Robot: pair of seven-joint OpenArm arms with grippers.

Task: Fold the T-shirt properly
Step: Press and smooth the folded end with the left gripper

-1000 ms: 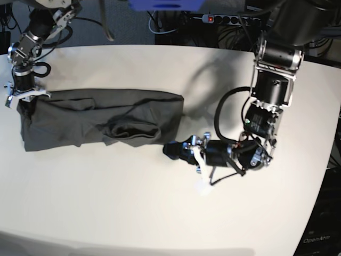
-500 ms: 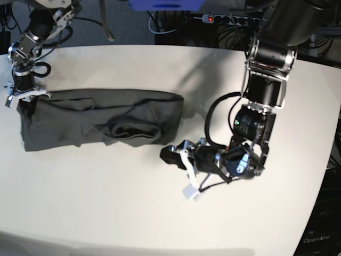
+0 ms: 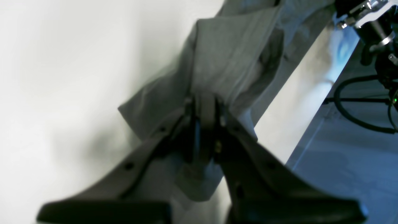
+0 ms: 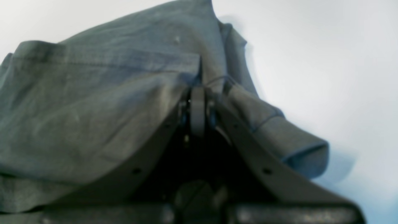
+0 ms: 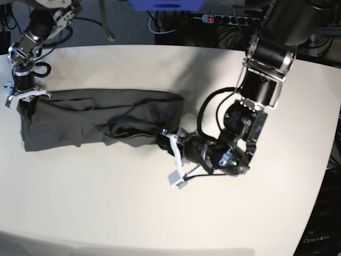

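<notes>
At the base view's far left, the right gripper [image 5: 21,97] is clamped on the upper left corner of the dark grey, thin-fabric T-shirt [image 5: 96,120], which lies as a long folded band across the left half of the white round-edged table [image 5: 106,213]. Further right, the left gripper [image 5: 164,140] hovers shut over the band's lower right edge, its black arm lying low over the tabletop. Behind the table's far edge sit a black power strip [image 5: 229,20] and loose cables.
</notes>
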